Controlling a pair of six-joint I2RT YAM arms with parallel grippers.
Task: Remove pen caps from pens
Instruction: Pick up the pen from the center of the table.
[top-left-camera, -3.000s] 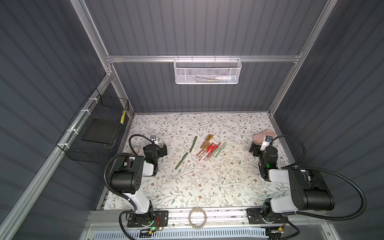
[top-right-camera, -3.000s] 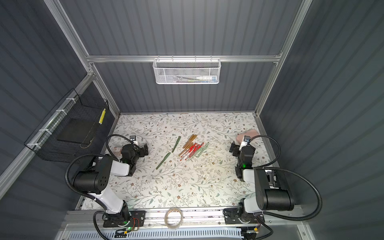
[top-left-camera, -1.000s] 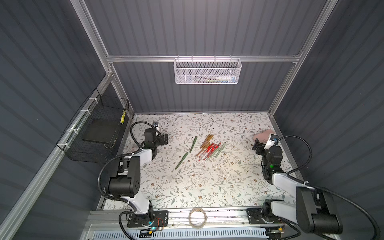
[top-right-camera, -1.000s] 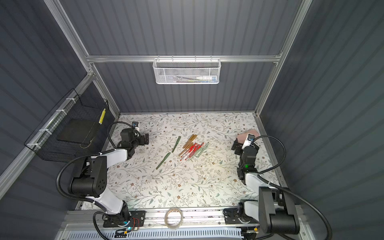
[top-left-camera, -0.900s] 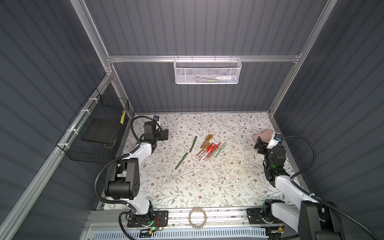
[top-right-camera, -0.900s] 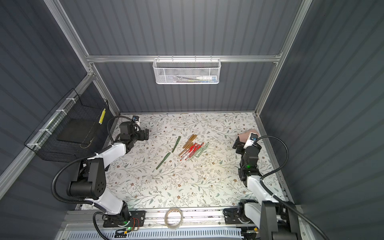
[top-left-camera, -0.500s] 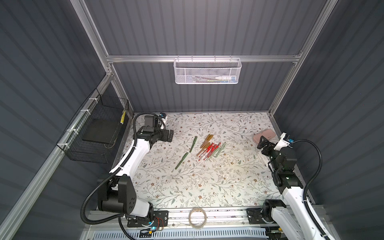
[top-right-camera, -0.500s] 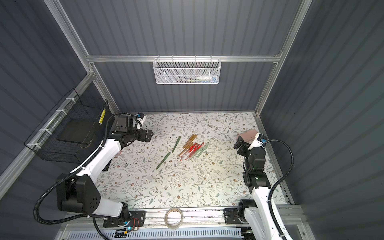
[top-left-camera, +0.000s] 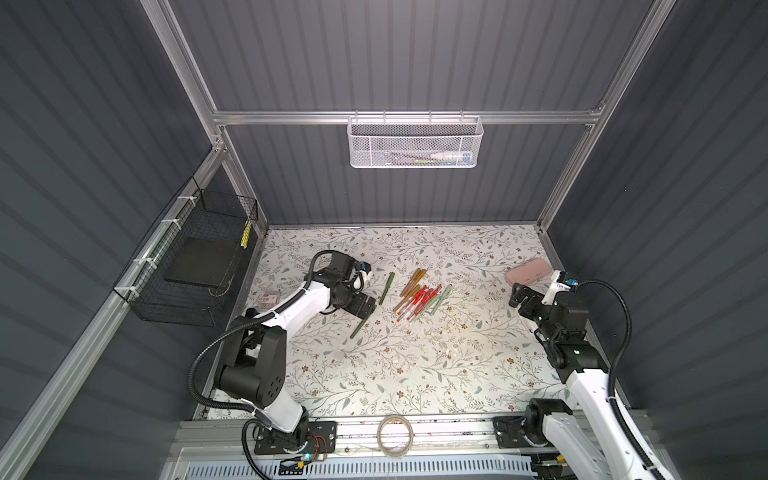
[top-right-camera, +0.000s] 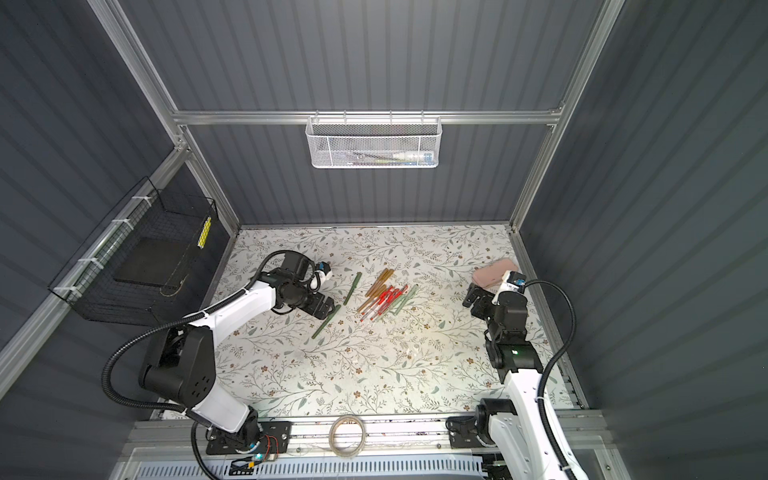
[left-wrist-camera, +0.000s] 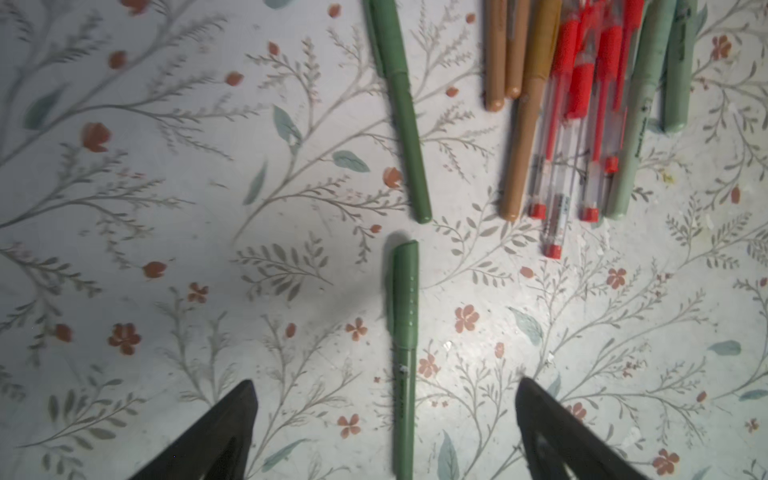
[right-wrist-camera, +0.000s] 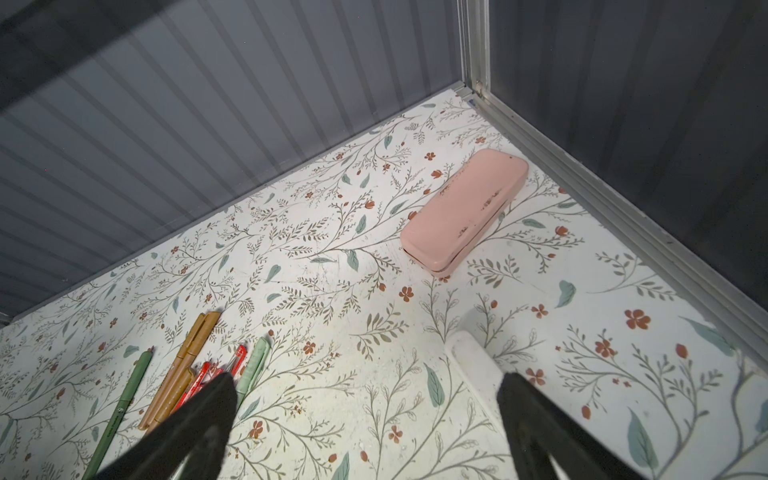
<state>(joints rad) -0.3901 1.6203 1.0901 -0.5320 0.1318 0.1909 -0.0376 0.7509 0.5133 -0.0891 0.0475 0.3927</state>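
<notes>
The pens (top-left-camera: 419, 296) lie in a loose bundle mid-table: golden-brown, red-trimmed clear and pale green ones. Two dark green pens lie left of it, a farther one (top-left-camera: 387, 286) and a nearer one (top-left-camera: 360, 325). My left gripper (top-left-camera: 365, 309) hovers open over the nearer one. In the left wrist view that pen (left-wrist-camera: 405, 395) runs lengthwise between the spread fingers, untouched, with its pen cap (left-wrist-camera: 405, 291) pointing away. The bundle (left-wrist-camera: 577, 104) lies beyond. My right gripper (top-left-camera: 519, 297) is open and empty above the table's right side; the right wrist view shows a white oblong object on the cloth between its fingers (right-wrist-camera: 199, 419).
A pink oblong case (top-left-camera: 528, 272) lies at the far right, just beyond my right gripper. A roll of tape (top-left-camera: 395, 432) sits on the front rail. A black wire basket (top-left-camera: 191, 262) hangs on the left wall and a white mesh basket (top-left-camera: 415, 141) on the back wall.
My left arm has stretched from the table's left edge toward the middle, over the nearer dark green pen. My right arm has unfolded and lifted, staying near the pink case.
</notes>
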